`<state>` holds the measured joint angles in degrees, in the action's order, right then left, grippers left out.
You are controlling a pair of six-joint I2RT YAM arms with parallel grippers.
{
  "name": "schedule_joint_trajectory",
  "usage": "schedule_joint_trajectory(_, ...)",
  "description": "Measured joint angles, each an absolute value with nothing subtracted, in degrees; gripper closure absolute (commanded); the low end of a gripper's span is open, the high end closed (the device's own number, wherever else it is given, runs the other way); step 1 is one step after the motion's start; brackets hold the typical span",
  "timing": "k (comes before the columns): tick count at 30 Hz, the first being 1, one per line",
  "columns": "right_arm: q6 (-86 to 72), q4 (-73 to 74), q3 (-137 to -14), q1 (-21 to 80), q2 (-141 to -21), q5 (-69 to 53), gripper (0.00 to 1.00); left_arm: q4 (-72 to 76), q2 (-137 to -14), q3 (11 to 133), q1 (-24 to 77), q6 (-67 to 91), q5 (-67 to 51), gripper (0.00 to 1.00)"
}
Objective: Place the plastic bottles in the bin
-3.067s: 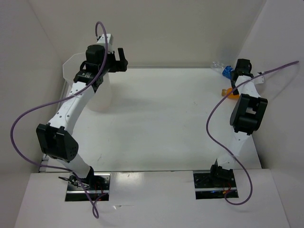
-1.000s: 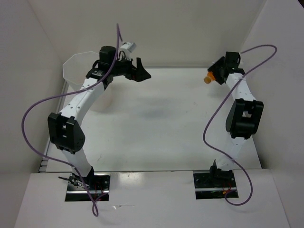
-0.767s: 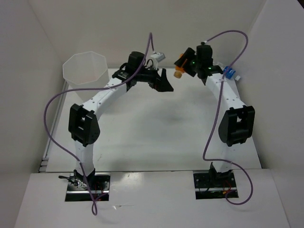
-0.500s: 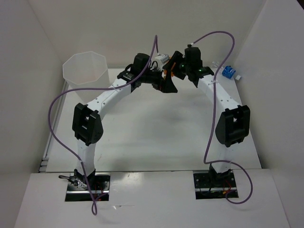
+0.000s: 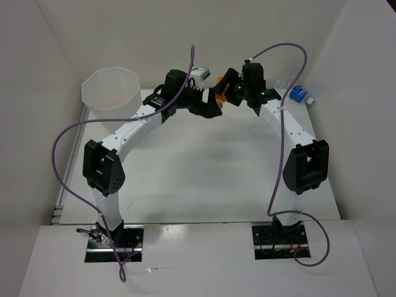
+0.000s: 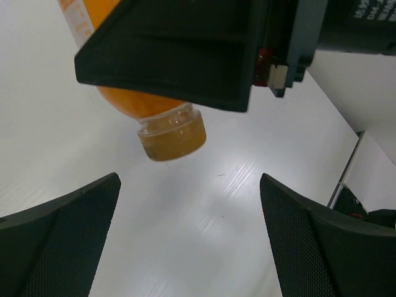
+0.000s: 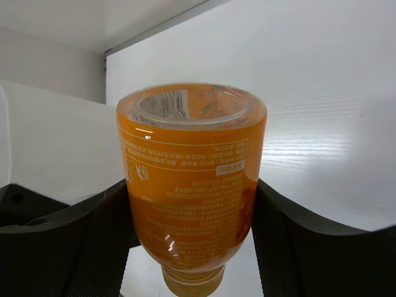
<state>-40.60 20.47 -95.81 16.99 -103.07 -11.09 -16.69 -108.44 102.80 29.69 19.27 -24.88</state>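
At the near edge of the counter point(image 5: 204, 179) both arms rose from their bases and arched toward the far middle, where the two claws met above the surface. The left claw point(image 5: 209, 106) stood with its jaws wide apart and held nothing. In its wrist view its fingers point(image 6: 62, 241) framed bare counter, and the orange bottle point(image 6: 162, 117) hung cap downward just beyond them, touching neither. The right claw point(image 5: 226, 86) was clamped on that orange bottle around its body, with its fingers point(image 7: 68, 247) pressed on either side and the bottle's base turned toward the wrist camera. Farther back, the bin point(image 5: 93, 99) stood upright in the far left corner, well apart from both claws. The clear bottle point(image 5: 297, 94) with a blue label lay at the far right, near the wall.
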Motion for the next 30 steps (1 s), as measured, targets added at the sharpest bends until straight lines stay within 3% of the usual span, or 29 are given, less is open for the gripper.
schedule_joint_trajectory(11, -43.0, 20.0, -95.5, 17.5, -103.2, -19.9, 0.51, -17.6, -114.1, 108.6, 29.3, 19.0, -25.1, 0.00)
schedule_joint_trajectory(13, -43.5, 19.9, -95.5, 17.7, -103.2, -20.4, 0.51, -17.6, -114.7, 109.2, 29.3, 19.0, -24.9, 0.09)
schedule_joint_trajectory(15, -43.8, 19.5, -95.5, 17.8, -103.4, -20.4, 0.48, -17.5, -115.0, 109.5, 29.3, 19.0, -25.3, 0.24)
schedule_joint_trajectory(16, -44.0, 19.1, -95.5, 17.8, -103.5, -20.1, 0.48, -17.7, -115.0, 109.7, 29.5, 18.8, -25.1, 0.41)
schedule_joint_trajectory(20, -44.1, 17.5, -95.6, 17.2, -104.3, -19.1, 0.44, -18.9, -115.0, 110.2, 30.2, 18.3, -25.9, 0.64)
schedule_joint_trajectory(23, -44.8, 17.4, -95.6, 17.4, -104.9, -19.3, 0.38, -18.7, -115.0, 110.3, 30.3, 17.8, -25.9, 0.75)
schedule_joint_trajectory(27, -44.9, 17.1, -95.6, 17.4, -105.1, -19.3, 0.38, -18.2, -114.8, 109.9, 30.3, 18.0, -25.6, 0.85)
schedule_joint_trajectory(30, -44.9, 17.1, -95.6, 17.5, -105.1, -19.4, 0.52, -17.5, -114.2, 108.8, 30.3, 18.1, -25.3, 0.81)
